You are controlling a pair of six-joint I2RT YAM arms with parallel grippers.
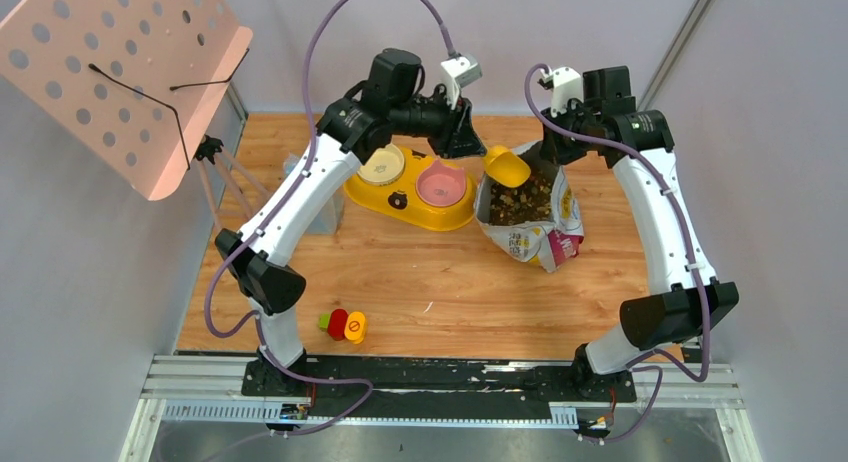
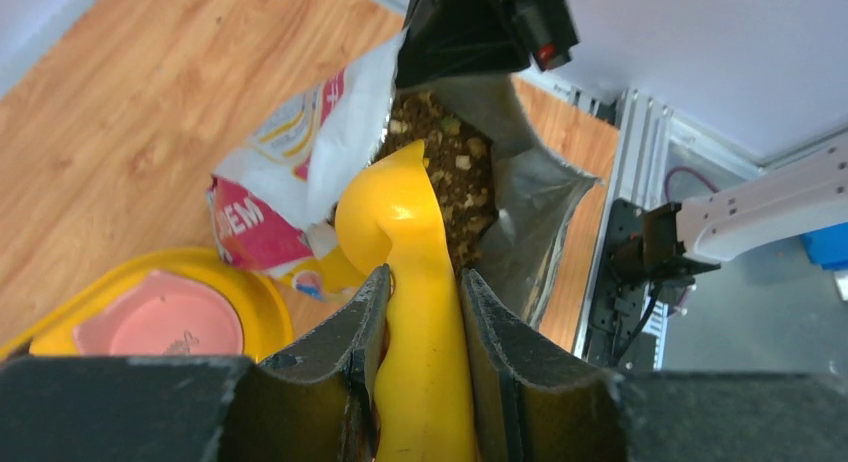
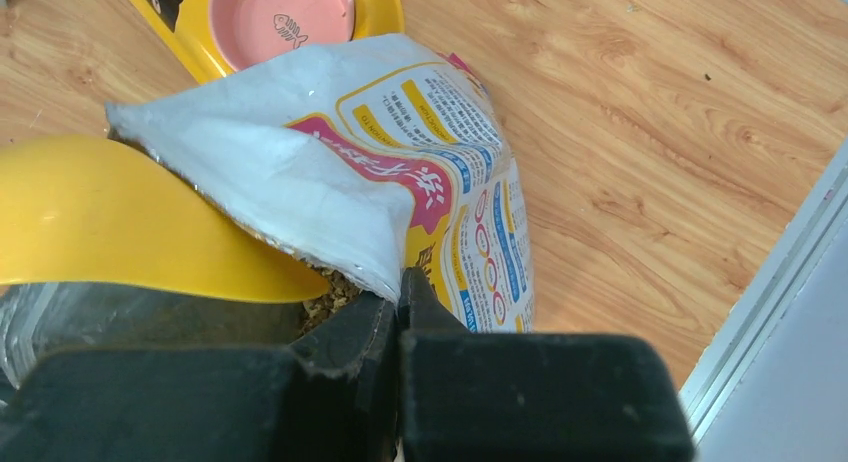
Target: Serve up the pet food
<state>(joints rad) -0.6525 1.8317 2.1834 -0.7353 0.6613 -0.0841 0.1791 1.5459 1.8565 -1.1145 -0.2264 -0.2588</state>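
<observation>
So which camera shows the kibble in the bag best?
The left wrist camera: it looks into the open bag, kibble pieces distinct. Overhead shows them small; the right wrist, only a sliver under the scoop.

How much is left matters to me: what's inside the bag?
Brown kibble shows in the open bag, with the scoop at its mouth. Its depth is hidden by the bag's walls and the scoop.

Brown kibble (image 2: pixel 470 197), loose inside open bag (image 2: pixel 300 152)
</observation>
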